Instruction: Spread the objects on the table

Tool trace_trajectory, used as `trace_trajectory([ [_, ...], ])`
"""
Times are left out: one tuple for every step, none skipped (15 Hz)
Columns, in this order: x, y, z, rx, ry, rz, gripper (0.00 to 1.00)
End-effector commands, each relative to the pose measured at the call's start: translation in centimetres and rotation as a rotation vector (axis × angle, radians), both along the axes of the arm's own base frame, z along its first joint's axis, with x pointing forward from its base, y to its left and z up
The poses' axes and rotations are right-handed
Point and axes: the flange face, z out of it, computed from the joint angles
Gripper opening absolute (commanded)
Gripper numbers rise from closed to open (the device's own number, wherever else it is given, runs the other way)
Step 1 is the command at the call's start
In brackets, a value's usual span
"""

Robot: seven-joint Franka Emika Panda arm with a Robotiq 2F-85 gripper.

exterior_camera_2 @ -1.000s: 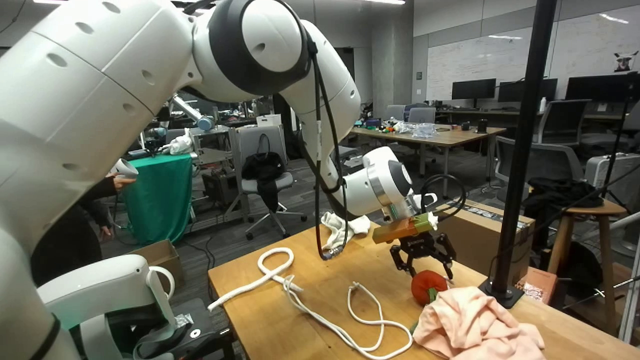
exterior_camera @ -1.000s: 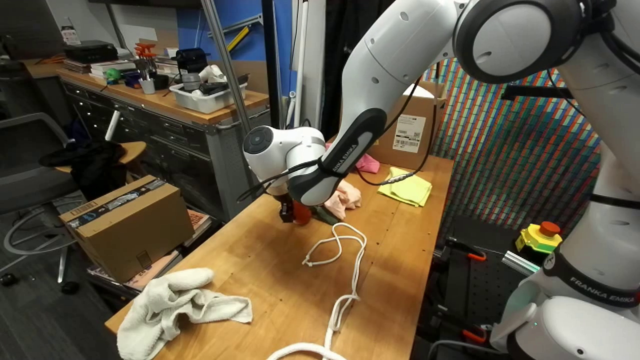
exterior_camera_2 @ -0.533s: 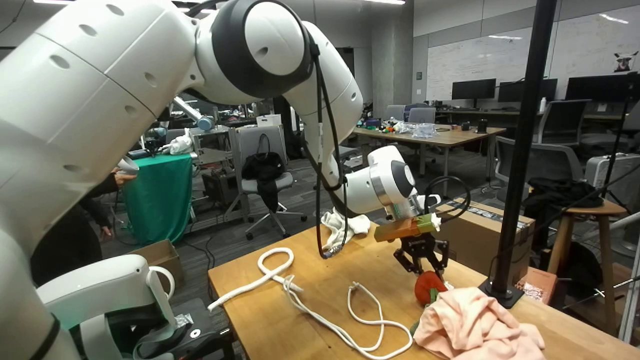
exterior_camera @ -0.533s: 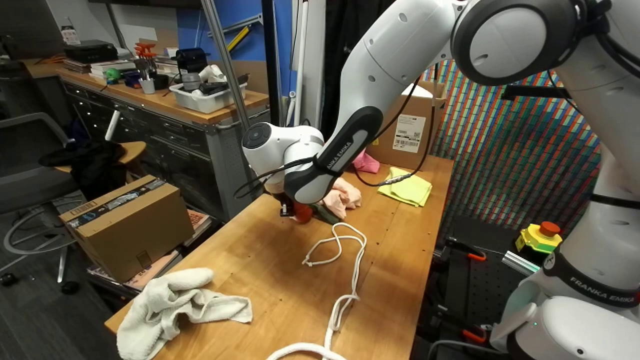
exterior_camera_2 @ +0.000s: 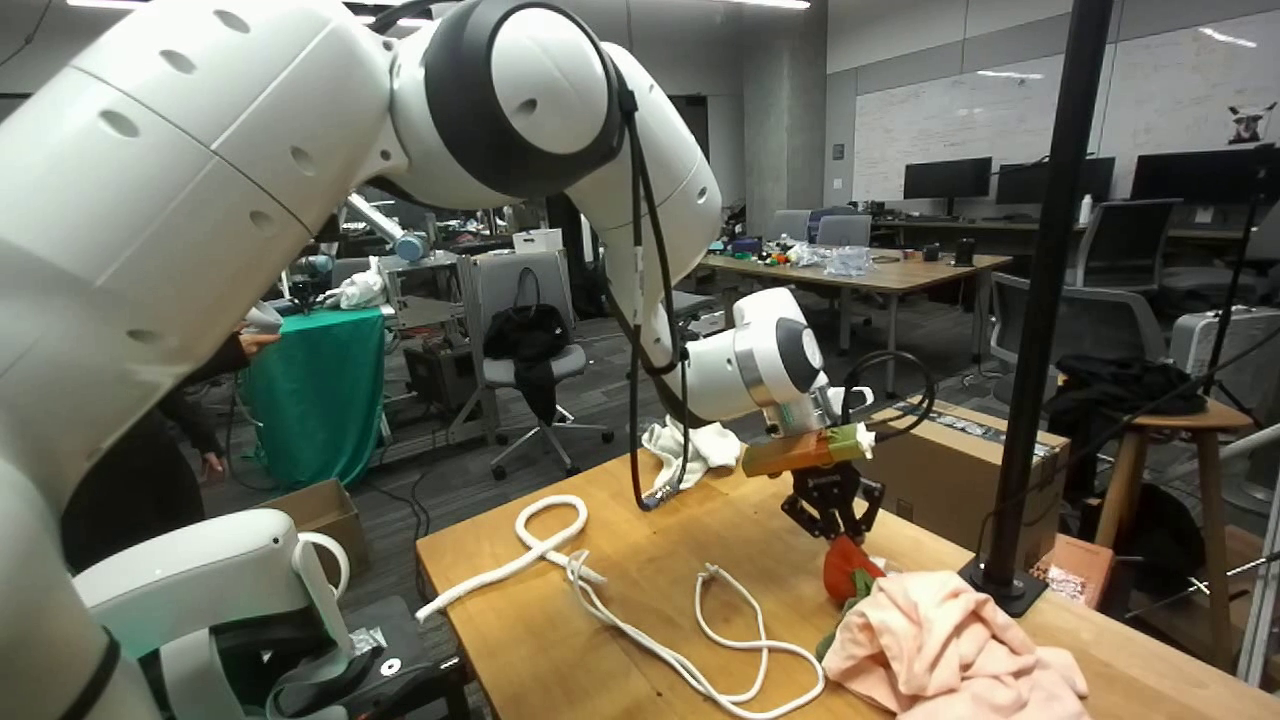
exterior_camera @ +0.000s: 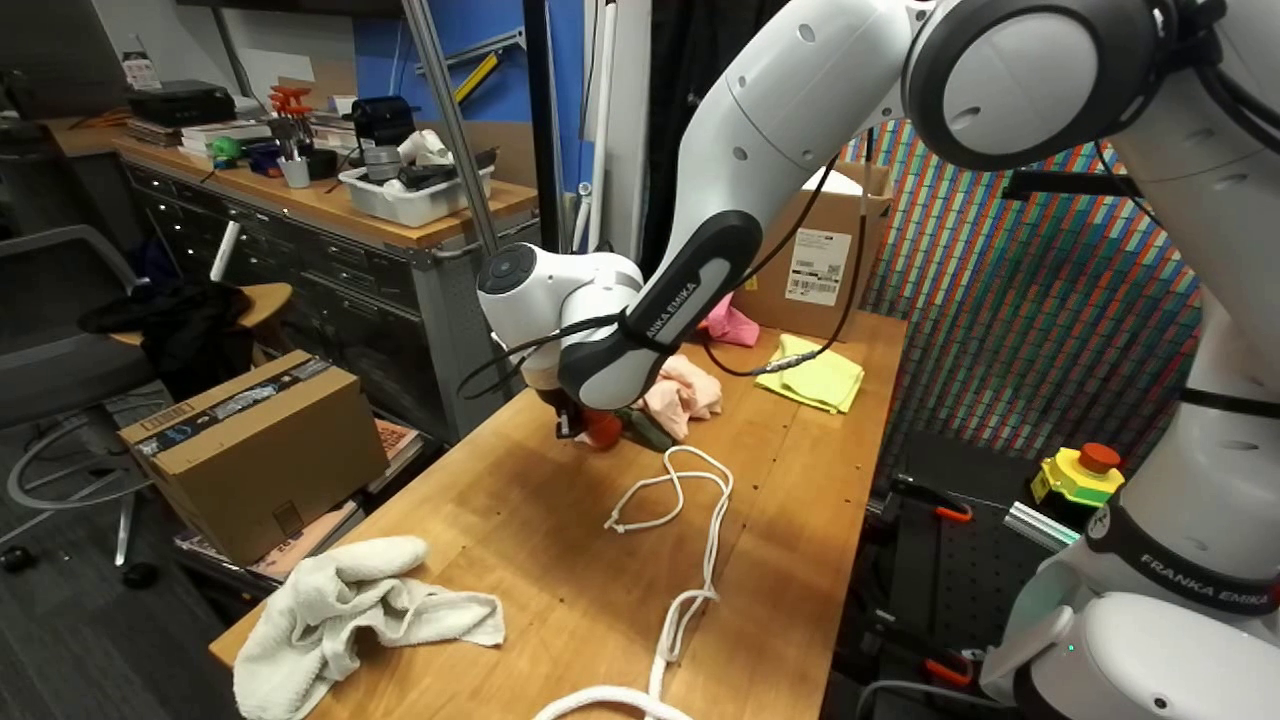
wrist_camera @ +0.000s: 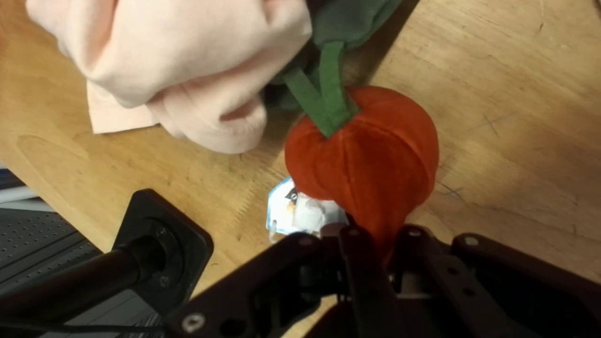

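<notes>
Two fingers (wrist_camera: pixel 361 263) of your gripper (exterior_camera_2: pixel 844 538) stood nearly together, pinching the red plush ball (wrist_camera: pixel 371 152) just beside the peach cloth (wrist_camera: pixel 197 61) on the wooden table (exterior_camera: pixel 510 500). Grasping seemed the step; next, you likely needed to lift and set it apart.

– Anything along the far wall (exterior_camera_2: pixel 900 60)?
– A whiteboard (exterior_camera_2: pixel 960 125), with dark monitors (exterior_camera_2: pixel 948 178) below and a grey column (exterior_camera_2: pixel 783 130) to one side.
– And the floor (exterior_camera: pixel 60 640)?
– Dark grey, with a chair (exterior_camera_2: pixel 497 285) bearing something black (exterior_camera_2: pixel 530 332) and a wooden stool (exterior_camera_2: pixel 1215 412) heaped with dark cloth (exterior_camera_2: pixel 1125 385).
– Anything else?
– Yes: a drawer-fronted workbench (exterior_camera: pixel 350 295) below blue panelling (exterior_camera: pixel 490 20), a multicoloured backdrop (exterior_camera: pixel 1010 300), and bright strip lights (exterior_camera_2: pixel 770 4) overhead.
</notes>
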Motion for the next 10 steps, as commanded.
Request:
trace_trajectory([
  [0.2,1.9,0.7,0.043,0.009,0.030,0.04],
  [0.1,2.4,0.8,0.049,0.010,0.037,0.04],
  [0.0,3.0,1.0,0.060,0.009,0.044,0.04],
  [0.0,3.6,1.2,0.074,0.006,0.047,0.04],
  [0.0,4.2,1.4,0.088,0.004,0.048,0.04],
  [0.0,4.9,1.7,0.102,0.003,0.049,0.04],
  [0.1,5.5,1.8,0.119,-0.005,0.043,0.04],
  [0.2,6.1,2.2,0.136,-0.014,0.035,0.04],
  [0.5,6.4,2.6,0.150,-0.029,0.026,0.04],
  [0.8,6.4,3.0,0.161,-0.045,0.012,0.04],
])
